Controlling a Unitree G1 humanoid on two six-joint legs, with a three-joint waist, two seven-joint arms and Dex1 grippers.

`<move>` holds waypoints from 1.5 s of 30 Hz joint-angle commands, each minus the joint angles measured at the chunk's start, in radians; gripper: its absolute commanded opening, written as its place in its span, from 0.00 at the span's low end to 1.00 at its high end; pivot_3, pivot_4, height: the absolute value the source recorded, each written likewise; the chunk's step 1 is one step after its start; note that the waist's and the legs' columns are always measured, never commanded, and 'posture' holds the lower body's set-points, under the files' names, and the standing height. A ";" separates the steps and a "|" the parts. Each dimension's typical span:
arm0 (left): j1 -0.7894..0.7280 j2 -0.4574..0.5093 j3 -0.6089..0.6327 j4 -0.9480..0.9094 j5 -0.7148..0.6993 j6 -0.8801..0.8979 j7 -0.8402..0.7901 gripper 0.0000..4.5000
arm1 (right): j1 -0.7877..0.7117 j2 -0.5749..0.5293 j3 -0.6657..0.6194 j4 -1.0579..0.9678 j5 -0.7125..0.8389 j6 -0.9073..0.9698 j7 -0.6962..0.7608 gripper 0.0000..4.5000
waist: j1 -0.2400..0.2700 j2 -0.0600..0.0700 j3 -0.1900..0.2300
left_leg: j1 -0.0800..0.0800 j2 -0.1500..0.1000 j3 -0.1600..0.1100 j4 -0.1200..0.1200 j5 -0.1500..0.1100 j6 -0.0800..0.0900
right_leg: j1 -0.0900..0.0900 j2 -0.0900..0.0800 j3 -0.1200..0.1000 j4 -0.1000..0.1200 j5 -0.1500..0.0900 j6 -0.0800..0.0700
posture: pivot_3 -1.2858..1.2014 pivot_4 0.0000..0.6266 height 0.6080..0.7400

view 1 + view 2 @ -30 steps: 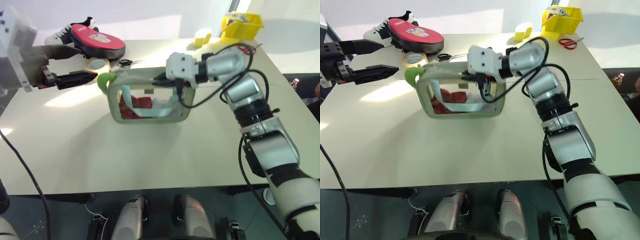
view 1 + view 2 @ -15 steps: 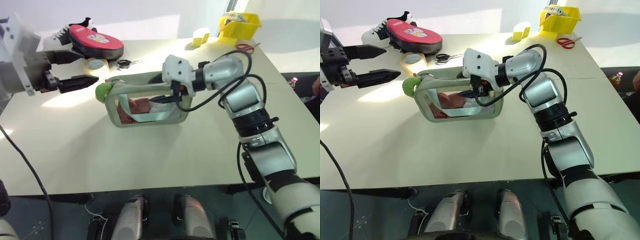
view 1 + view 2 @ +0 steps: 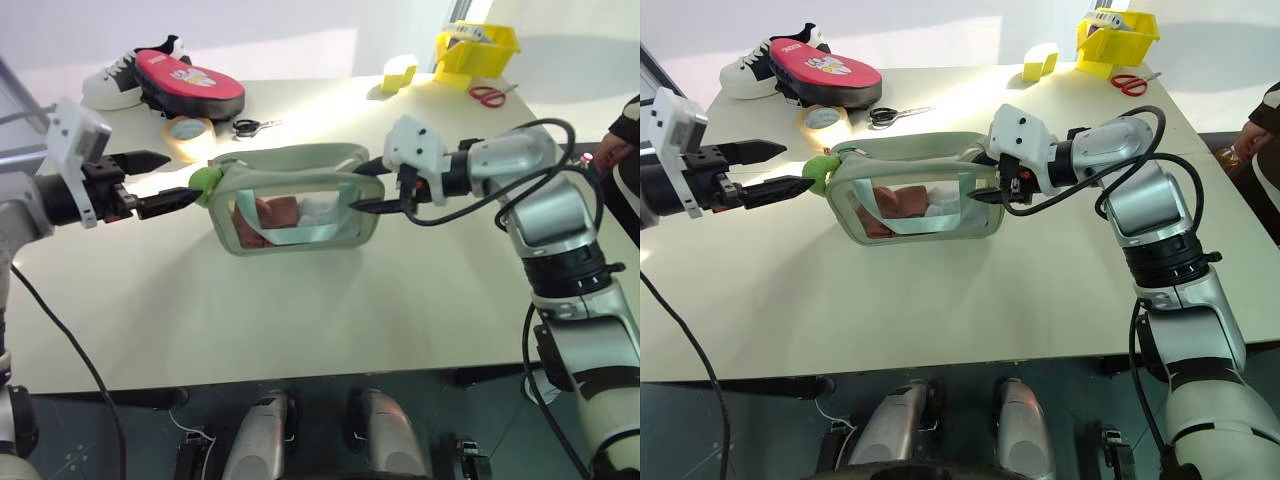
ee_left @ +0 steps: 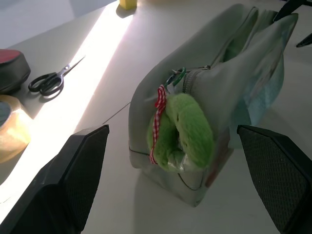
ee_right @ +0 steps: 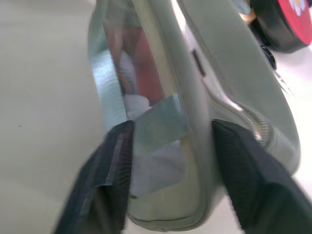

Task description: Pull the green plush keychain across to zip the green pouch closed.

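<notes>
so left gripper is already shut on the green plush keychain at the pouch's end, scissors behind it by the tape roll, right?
Not quite. The left gripper is open, its fingers either side of the green plush keychain without touching it, as the left wrist view shows. The rest stands: the keychain hangs at the green pouch end, scissors behind by the tape roll.

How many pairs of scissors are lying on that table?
2: black-handled scissors beside the tape roll behind the green pouch, and red-handled scissors by the yellow bin. Others might be hidden.
</notes>
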State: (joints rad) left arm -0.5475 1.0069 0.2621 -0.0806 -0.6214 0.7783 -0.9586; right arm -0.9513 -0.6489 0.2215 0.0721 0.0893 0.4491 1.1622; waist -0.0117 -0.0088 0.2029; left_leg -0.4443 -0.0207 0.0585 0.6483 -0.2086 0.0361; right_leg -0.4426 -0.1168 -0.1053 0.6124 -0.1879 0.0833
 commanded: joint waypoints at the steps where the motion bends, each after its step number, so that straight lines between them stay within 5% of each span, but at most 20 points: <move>1: -0.014 0.003 0.005 -0.020 -0.001 -0.013 -0.006 1.00 | -0.021 -0.001 -0.008 -0.001 -0.006 -0.018 -0.014 0.07 | 0.000 0.000 0.000 | 0.000 0.000 0.000 0.000 0.000 0.000 | 0.000 0.000 0.000 0.000 0.000 0.000 | 0.52 0.24 1.00; 8: -0.010 -0.053 -0.023 -0.003 0.026 -0.035 0.033 0.94 | -0.041 0.015 0.001 -0.010 -0.009 -0.005 -0.031 0.00 | 0.001 0.000 0.000 | 0.000 0.000 0.000 0.000 0.000 0.000 | 0.000 0.000 0.000 0.000 0.000 0.000 | 0.52 0.24 1.00; 10: -0.019 -0.067 -0.021 0.014 0.030 -0.039 0.041 0.83 | -0.039 0.014 0.000 -0.018 -0.008 0.001 -0.032 0.00 | 0.001 0.000 0.000 | 0.000 0.000 0.000 0.000 0.000 0.000 | 0.000 0.000 0.000 0.000 0.000 0.000 | 0.52 0.24 1.00; 17: -0.050 -0.058 -0.034 0.040 0.045 -0.067 0.019 0.05 | -0.028 0.003 -0.006 -0.030 -0.008 0.006 -0.038 0.00 | 0.000 0.000 0.000 | 0.000 0.000 0.000 0.000 0.000 0.000 | 0.000 0.000 0.000 0.000 0.000 0.000 | 0.52 0.24 1.00; 18: -0.078 -0.063 -0.033 0.049 0.043 -0.070 0.022 0.01 | -0.027 0.002 -0.006 -0.032 -0.007 0.006 -0.038 0.00 | 0.001 0.000 0.000 | 0.000 0.000 0.000 0.000 0.000 0.000 | 0.000 0.000 0.000 0.000 0.000 0.000 | 0.52 0.24 1.00; 24: -0.301 -0.168 -0.086 0.049 -0.013 0.008 0.060 0.01 | -0.023 0.008 -0.005 -0.035 0.002 0.009 -0.039 0.00 | 0.012 -0.001 0.000 | -0.001 -0.001 -0.001 0.002 0.000 0.001 | 0.002 0.001 -0.002 0.000 0.000 0.000 | 0.52 0.24 1.00; 30: -0.265 -0.215 -0.243 0.001 0.093 -0.060 0.031 0.01 | -0.024 0.024 0.001 -0.038 0.002 0.017 -0.045 0.00 | 0.012 0.000 0.000 | 0.001 0.000 0.000 0.002 0.000 0.002 | 0.002 0.002 -0.001 0.001 0.000 0.001 | 0.52 0.24 1.00; 34: -0.263 -0.187 -0.260 0.032 0.140 -0.113 -0.008 0.30 | -0.022 0.020 -0.004 -0.042 0.001 0.024 -0.046 0.00 | 0.005 -0.001 0.000 | 0.000 0.000 0.000 0.002 0.000 0.002 | 0.002 0.003 -0.001 0.001 0.000 0.000 | 0.52 0.24 1.00; 39: -0.342 -0.143 -0.224 0.072 0.137 -0.104 -0.040 0.84 | -0.014 0.015 -0.009 -0.041 0.000 0.025 -0.051 0.00 | 0.005 -0.001 0.000 | 0.000 0.000 -0.001 0.002 0.000 0.002 | 0.002 0.003 -0.001 0.000 0.000 0.000 | 0.52 0.24 1.00; 45: -0.242 0.009 -0.226 0.088 0.190 -0.188 -0.168 0.84 | -0.015 0.012 -0.010 -0.042 0.003 0.026 -0.054 0.00 | -0.002 0.000 0.000 | 0.000 0.000 0.000 0.000 0.000 0.002 | 0.000 0.003 -0.001 0.000 0.000 0.000 | 0.52 0.24 1.00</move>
State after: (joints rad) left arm -0.8096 0.9936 0.0196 -0.0009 -0.4610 0.6344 -1.1034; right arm -0.9538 -0.6288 0.2324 0.0619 0.0840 0.4758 1.1150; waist -0.0141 -0.0089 0.2030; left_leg -0.4442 -0.0204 0.0586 0.6484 -0.2089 0.0384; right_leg -0.4422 -0.1142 -0.1060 0.6125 -0.1879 0.0835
